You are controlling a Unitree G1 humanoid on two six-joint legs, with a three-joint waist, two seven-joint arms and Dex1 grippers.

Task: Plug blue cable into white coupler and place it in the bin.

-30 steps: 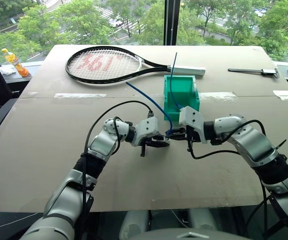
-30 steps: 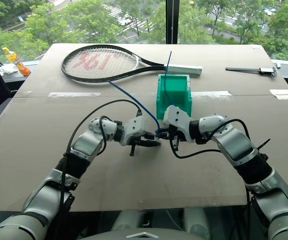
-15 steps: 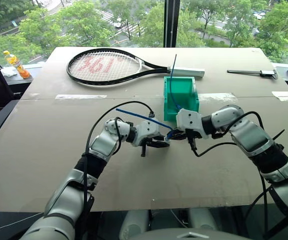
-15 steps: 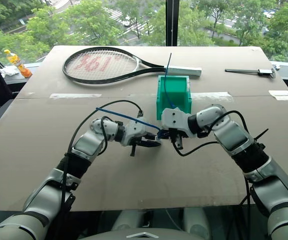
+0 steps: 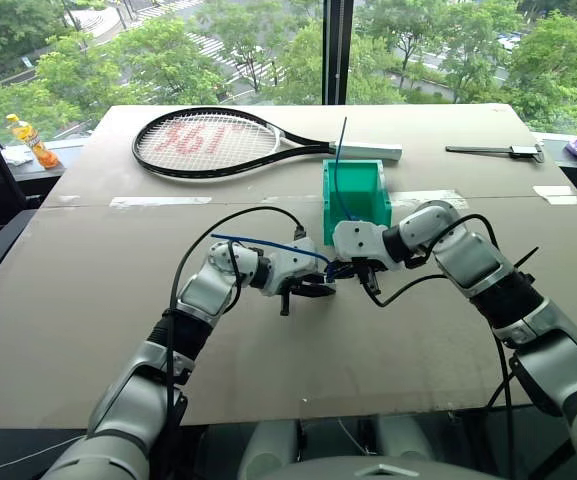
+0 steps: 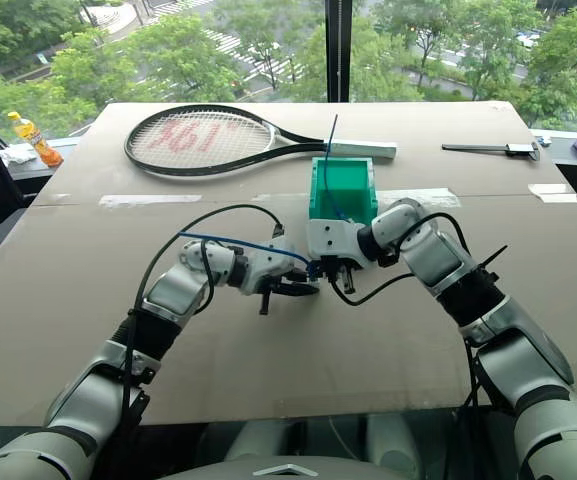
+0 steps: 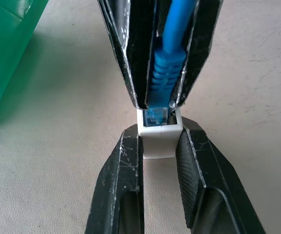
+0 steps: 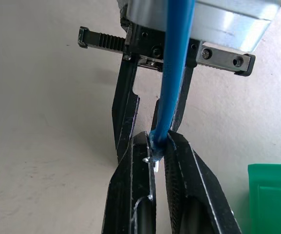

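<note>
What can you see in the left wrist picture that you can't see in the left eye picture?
The left wrist view shows, close up, the left gripper pinching the white coupler, and the right gripper pressing the blue cable plug into its socket. The left eye view shows the wider scene: a tennis racket, an orange bottle, a dark tool at the far right of the table, the rest of the cable curving away, and a second blue cable standing in the bin. Both show the two grippers meeting beside the green bin.
</note>
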